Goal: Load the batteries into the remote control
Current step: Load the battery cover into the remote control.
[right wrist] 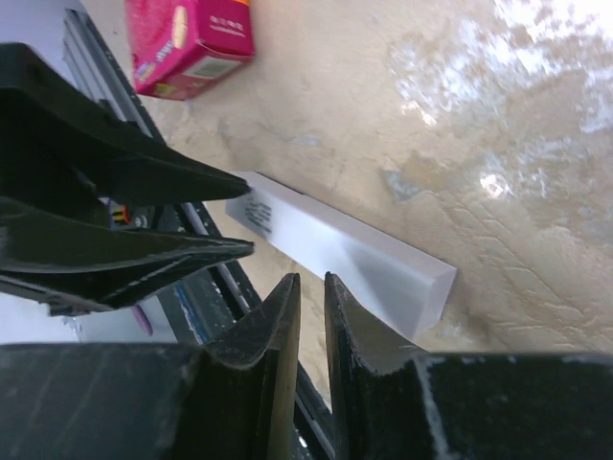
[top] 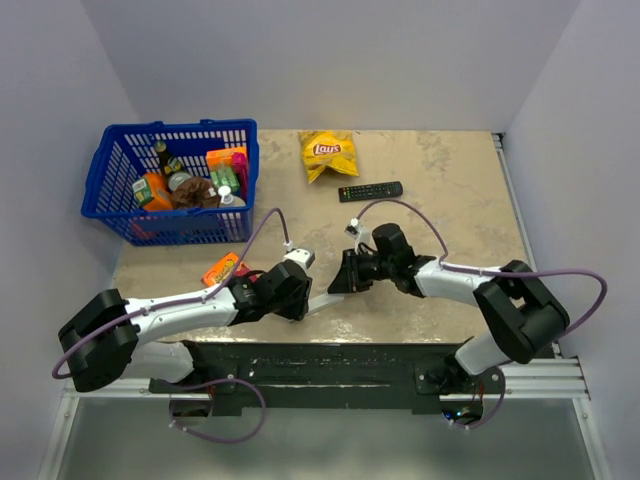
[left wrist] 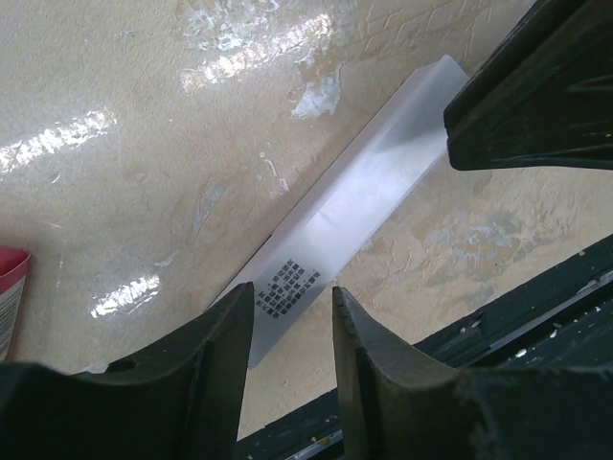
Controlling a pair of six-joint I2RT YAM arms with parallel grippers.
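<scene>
white remote control (left wrist: 354, 201) lies flat on the beige table (left wrist: 115, 220) near its front edge, between the 2 arms. the left gripper (left wrist: 290, 302) straddles its printed end, fingers at either side; gripping or only touching, i cannot tell. the right gripper (right wrist: 308, 283) hangs by the other end, fingers nearly together, nothing between them

You see the remote control (top: 322, 300), a slim, plain white rectangular bar, lying flat on the pale marbled table (top: 450, 200). It lies close to the near edge, roughly midway between left and right, slanted so that its right end points slightly farther away. A small block of dark print (left wrist: 287, 287) marks its left end.
</scene>
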